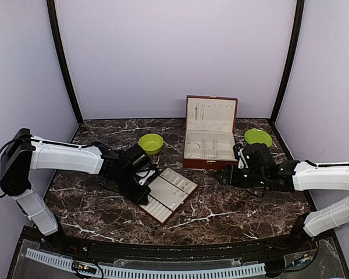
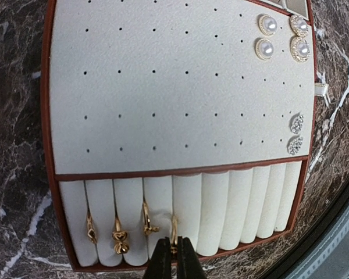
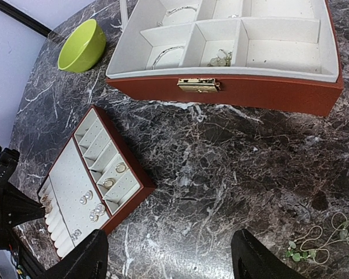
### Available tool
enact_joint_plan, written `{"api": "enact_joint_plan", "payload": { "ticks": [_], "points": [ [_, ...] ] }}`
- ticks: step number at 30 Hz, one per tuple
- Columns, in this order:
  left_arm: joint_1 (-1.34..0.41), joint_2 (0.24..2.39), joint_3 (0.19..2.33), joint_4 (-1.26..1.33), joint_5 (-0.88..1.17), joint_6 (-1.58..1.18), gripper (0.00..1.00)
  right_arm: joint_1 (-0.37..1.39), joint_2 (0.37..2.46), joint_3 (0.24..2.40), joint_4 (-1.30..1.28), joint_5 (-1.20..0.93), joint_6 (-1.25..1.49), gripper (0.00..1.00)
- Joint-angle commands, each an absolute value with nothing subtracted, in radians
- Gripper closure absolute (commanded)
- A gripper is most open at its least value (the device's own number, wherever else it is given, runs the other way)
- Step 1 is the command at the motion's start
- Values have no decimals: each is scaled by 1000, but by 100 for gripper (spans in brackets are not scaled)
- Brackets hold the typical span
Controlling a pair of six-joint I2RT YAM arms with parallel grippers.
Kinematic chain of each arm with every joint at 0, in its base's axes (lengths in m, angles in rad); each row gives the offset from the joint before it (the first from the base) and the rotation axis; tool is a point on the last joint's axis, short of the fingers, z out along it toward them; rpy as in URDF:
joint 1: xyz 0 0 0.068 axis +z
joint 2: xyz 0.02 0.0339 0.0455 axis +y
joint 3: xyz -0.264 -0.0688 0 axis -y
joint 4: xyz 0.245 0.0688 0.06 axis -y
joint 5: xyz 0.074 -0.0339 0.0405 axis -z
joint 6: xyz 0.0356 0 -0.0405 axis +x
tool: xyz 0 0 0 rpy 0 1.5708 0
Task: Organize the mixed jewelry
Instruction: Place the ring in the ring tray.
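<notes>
Jewelry [image 2: 266, 48] is lying in the tray [image 2: 163, 87] under the left pincer [image 2: 174, 260], which is clamping tight on a thin gold ring [image 2: 173, 228], three more rings [image 2: 121, 237] sitting just left of it. The right pincer [image 3: 171, 238] is hanging wide apart, a beaded necklace [image 3: 317, 247] lying just right of it.

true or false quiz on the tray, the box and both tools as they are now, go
1. The right tool hangs open and empty. True.
2. The tray holds six gold rings. False: four.
3. The jewelry box is closed. False: its lid stands up.
4. A necklace with green beads lies on the marble table. True.
5. The left tool is shut on the fourth gold ring. True.
</notes>
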State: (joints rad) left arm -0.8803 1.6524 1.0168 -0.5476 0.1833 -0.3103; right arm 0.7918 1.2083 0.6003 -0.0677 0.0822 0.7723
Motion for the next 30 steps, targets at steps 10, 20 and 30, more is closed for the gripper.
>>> {"api": "enact_joint_plan", "payload": {
  "ticks": [10, 20, 30],
  "points": [
    [-895, 1681, 1049, -559, 157, -290, 100, 785, 1206, 578, -29, 81, 785, 27],
    [-915, 1725, 1063, -579, 137, -282, 100, 785, 1204, 565, -17, 78, 795, 27],
    [-923, 1735, 1075, -589, 130, -296, 100, 786, 1182, 560, -21, 87, 799, 26]
  ]
}}
